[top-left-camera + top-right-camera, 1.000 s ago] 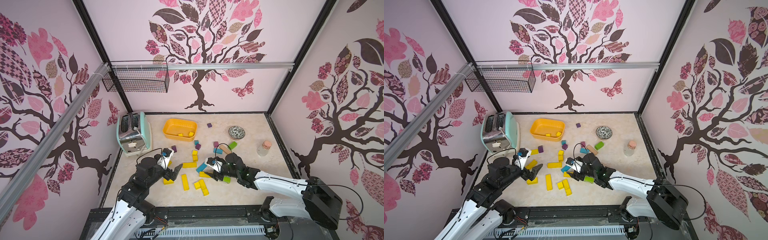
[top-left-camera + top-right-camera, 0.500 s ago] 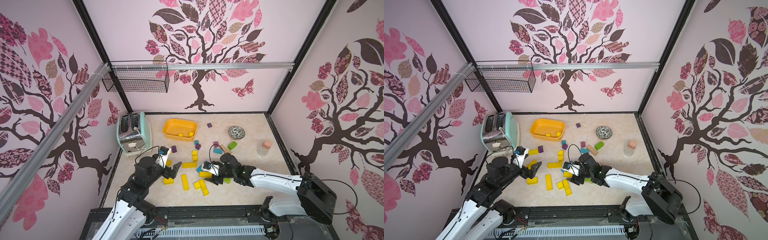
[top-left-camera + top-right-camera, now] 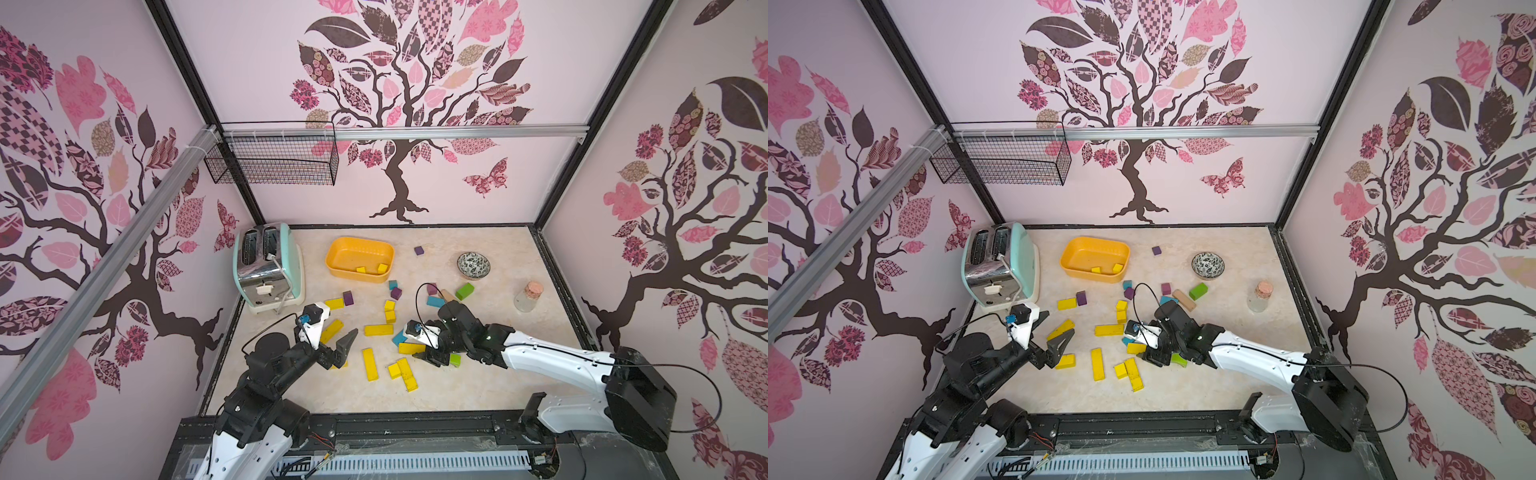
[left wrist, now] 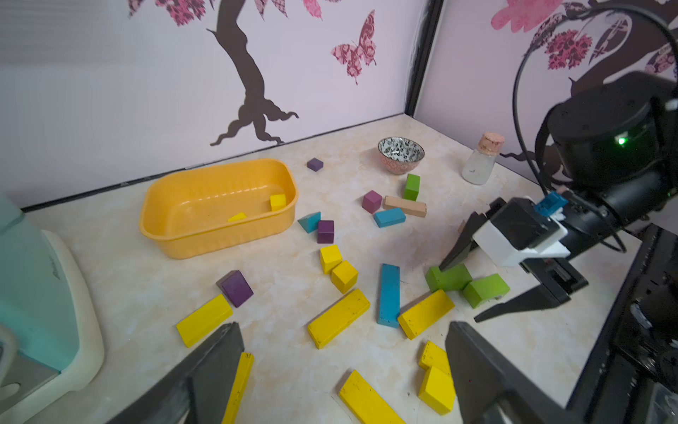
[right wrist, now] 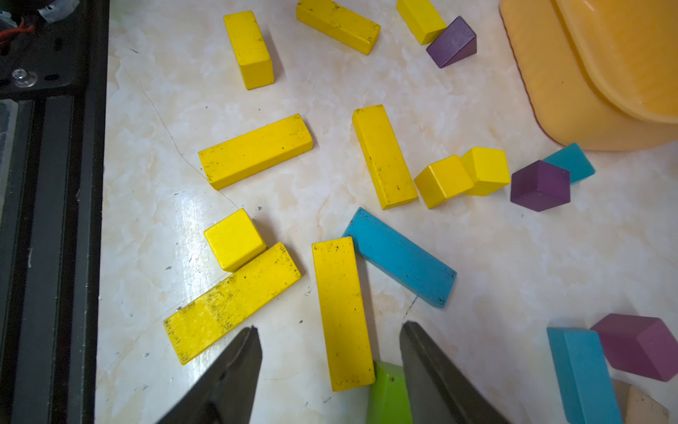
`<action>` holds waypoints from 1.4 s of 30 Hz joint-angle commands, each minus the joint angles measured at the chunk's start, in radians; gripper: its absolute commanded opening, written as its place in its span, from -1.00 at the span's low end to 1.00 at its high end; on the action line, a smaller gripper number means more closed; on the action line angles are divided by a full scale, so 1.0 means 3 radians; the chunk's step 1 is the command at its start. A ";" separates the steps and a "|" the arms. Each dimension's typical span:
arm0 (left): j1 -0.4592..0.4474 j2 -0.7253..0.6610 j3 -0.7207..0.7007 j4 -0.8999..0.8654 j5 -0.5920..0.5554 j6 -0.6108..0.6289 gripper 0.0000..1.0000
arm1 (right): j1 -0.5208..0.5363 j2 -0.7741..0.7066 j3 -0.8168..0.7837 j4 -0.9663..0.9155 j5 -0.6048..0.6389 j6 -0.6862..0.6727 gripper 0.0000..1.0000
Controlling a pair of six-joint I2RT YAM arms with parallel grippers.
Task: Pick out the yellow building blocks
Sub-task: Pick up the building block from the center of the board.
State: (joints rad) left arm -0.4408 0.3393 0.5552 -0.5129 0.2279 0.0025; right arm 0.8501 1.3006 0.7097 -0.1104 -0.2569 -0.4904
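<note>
Your right end effector (image 5: pixel 330 328), jaws open, straddles one end of a long yellow bar (image 5: pixel 339 293) on the surface (image 5: pixel 495 275) against a blue bar (image 5: pixel 400 257), apparently not yet touching it; next, close squarely, lift, and carry it to the orange tub (image 5: pixel 572 110).

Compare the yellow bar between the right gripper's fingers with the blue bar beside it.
Colour: the yellow bar is bright yellow, the blue bar blue. Pose: the yellow bar lies lengthwise between the fingers of the right gripper; the blue bar angles away, outside them. Both are long rectangular blocks lying flat on the table.
</note>
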 commanded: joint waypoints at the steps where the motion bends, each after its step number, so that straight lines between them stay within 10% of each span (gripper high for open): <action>1: 0.0007 0.0150 0.0023 -0.0253 0.0228 0.0074 0.82 | 0.0034 0.0050 0.0185 -0.0184 0.0016 -0.0084 0.32; 42: -0.0085 0.0558 -0.0082 -0.0126 -0.0034 -0.0013 0.87 | 0.0091 0.0935 0.0354 -0.0312 0.0172 -0.0574 0.33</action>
State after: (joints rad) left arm -0.4637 0.5091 0.5419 -0.5648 0.2310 -0.0040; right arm 0.8696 1.5677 0.7792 -0.1905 -0.1886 -0.6548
